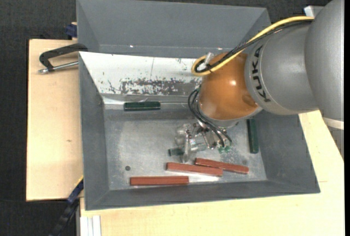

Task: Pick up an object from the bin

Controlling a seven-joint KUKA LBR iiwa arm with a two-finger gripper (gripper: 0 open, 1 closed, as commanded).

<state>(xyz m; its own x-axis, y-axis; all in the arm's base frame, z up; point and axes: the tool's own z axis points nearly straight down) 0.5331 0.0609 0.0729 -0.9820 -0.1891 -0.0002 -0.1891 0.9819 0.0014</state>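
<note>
Bin (87,120) of grey metal is filling the scene, and we are starting at its left. A dark green bar (142,105) is lying flat along the foot of the back wall, left of centre. Further forward, a small dark speck (127,169) is sitting alone on the floor. At the front wall, a long red-brown stick (158,180) is lying flat, pointing left to right.

Moving to the middle, the gripper (190,145) is hanging low over the centre of the floor. A small dark green piece (176,152) is sitting just beside its tip on the left. How far the tool is standing open, and whether it is holding anything, I cannot tell. Just in front of it, a second red-brown stick (194,169) is lying slightly tilted, and a third red-brown stick (221,165) is lying close on its right.

Above the gripper, the orange cover (224,93) is bulging out, with a yellow cable (257,38) looping over it. Further right, a dark green stick (252,135) is lying front to back near the right wall. The grey arm (295,71) is reaching in over the bin's right rim.
</note>
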